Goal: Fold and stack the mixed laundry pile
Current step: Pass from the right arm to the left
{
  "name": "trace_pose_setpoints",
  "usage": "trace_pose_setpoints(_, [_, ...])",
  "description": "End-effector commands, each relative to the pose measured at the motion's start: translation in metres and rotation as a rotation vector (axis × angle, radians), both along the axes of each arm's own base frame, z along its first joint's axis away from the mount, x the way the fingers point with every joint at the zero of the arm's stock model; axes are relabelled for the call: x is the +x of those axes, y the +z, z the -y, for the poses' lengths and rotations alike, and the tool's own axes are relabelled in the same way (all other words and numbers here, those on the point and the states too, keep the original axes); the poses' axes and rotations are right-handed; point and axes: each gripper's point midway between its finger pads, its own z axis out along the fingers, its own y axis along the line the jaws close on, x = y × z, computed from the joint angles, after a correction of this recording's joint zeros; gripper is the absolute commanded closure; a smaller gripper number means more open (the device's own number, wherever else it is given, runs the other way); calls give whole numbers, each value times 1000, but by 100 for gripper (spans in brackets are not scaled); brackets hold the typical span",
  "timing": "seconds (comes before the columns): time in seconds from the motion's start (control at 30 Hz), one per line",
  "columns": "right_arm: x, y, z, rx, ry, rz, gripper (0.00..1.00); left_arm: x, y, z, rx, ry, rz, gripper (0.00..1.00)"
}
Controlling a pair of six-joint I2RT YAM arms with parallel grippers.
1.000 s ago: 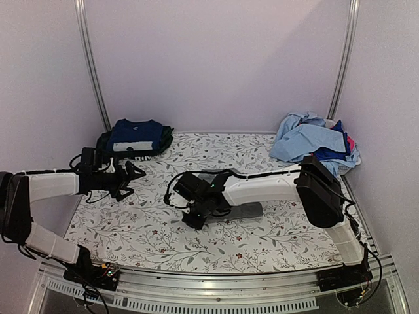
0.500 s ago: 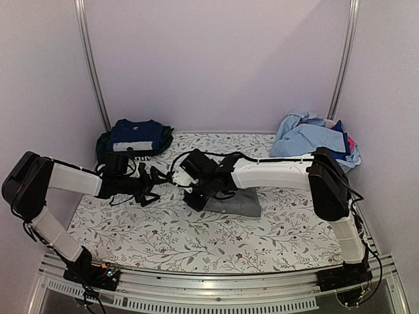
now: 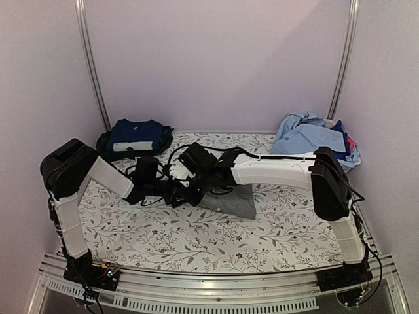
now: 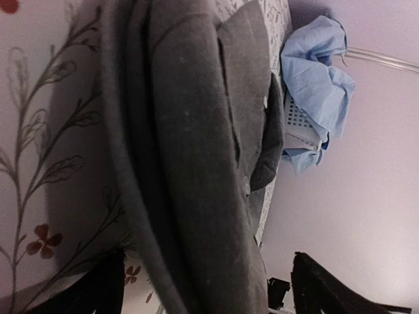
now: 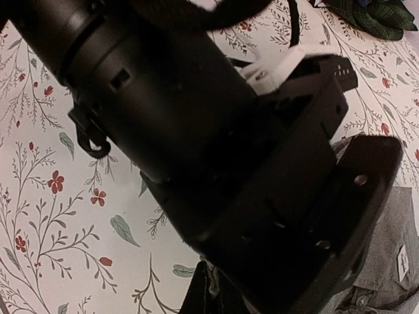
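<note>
- The left gripper [image 3: 185, 194] sits low, jaws spread wide around the grey collared shirt [image 3: 232, 199]'s raised left edge, elbow bent up high.
- The right gripper [image 3: 200, 188] is pinched on that edge, its arm stretched level across from the right.
- The shirt lies mid floral sheet [image 3: 196, 242]; the laundry pile [image 3: 308, 137] is heaped back right.

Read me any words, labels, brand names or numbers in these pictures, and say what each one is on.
No text here can be read.
White tag on the grey shirt: too small and blurred to read.
White band on the folded navy T-shirt: blurred, no letters can be made out.
</note>
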Motion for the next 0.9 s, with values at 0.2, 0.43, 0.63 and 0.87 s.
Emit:
trace_pose_setpoints(0.2, [-2, 31, -19, 110, 9, -19, 99, 14, -15, 31, -107, -6, -32, 56])
trace_pose_setpoints(0.43, [10, 55, 7, 114, -70, 18, 58, 28, -32, 19, 113, -63, -20, 100])
trace_pose_setpoints(0.63, [30, 101, 60, 242, -199, -48, 36, 76, -21, 1, 544, -198, 125, 100])
trace_pose_setpoints(0.87, [41, 115, 133, 295, -346, -91, 20, 155, 5, -40, 792, -266, 239, 100])
